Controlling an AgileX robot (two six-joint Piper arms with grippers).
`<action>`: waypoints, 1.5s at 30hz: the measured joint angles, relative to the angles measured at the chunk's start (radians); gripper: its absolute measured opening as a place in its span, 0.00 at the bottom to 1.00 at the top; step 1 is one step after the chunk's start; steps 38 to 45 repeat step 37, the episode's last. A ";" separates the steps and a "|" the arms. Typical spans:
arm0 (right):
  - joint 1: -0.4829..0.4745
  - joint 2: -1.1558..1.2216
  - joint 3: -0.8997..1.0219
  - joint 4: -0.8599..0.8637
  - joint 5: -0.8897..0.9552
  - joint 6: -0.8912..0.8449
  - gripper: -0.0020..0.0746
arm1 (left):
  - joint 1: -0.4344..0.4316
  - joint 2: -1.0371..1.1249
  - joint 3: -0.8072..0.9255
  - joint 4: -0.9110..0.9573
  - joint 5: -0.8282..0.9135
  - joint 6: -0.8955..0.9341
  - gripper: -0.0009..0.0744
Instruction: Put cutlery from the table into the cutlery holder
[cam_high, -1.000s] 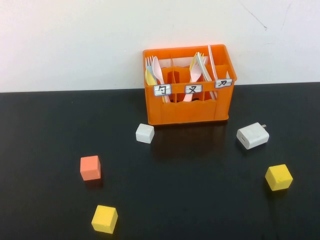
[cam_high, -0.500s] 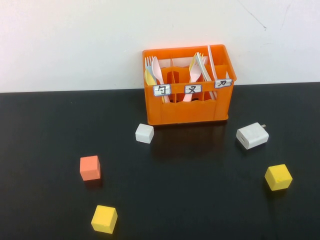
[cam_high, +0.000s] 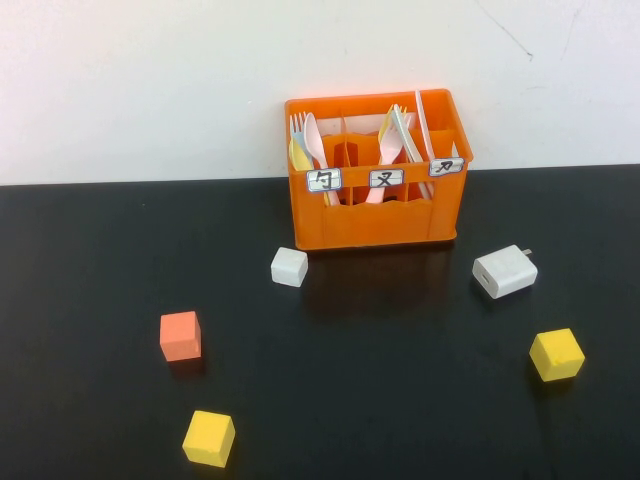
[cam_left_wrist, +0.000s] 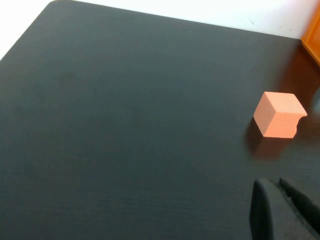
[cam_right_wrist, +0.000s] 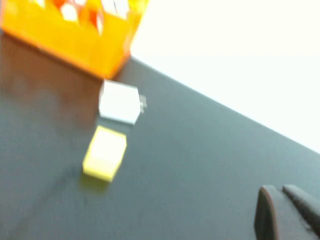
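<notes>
The orange cutlery holder (cam_high: 376, 212) stands at the back of the black table (cam_high: 400, 400), against the white wall. Pale pink and yellow cutlery (cam_high: 312, 150) stands upright in its left and middle compartments, and a white piece leans in the right one. No cutlery lies on the table. Neither arm shows in the high view. My left gripper (cam_left_wrist: 276, 187) is shut and empty above bare table, near the orange cube (cam_left_wrist: 278, 114). My right gripper (cam_right_wrist: 277, 192) is shut and empty too, well apart from the holder (cam_right_wrist: 65, 30).
A white cube (cam_high: 289, 267) sits by the holder's front left corner. A white charger plug (cam_high: 505, 271) lies to its right. An orange cube (cam_high: 180, 335) and two yellow cubes (cam_high: 209, 438) (cam_high: 556, 354) are scattered nearer the front.
</notes>
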 joint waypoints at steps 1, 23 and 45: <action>-0.018 -0.008 0.029 0.002 -0.002 0.000 0.02 | 0.000 0.000 0.000 0.000 0.000 0.000 0.01; -0.235 -0.141 0.258 0.078 -0.039 -0.002 0.02 | 0.000 -0.002 0.000 0.000 0.000 0.000 0.01; -0.235 -0.141 0.258 0.078 -0.039 0.040 0.02 | 0.000 -0.002 0.000 0.000 0.000 0.000 0.01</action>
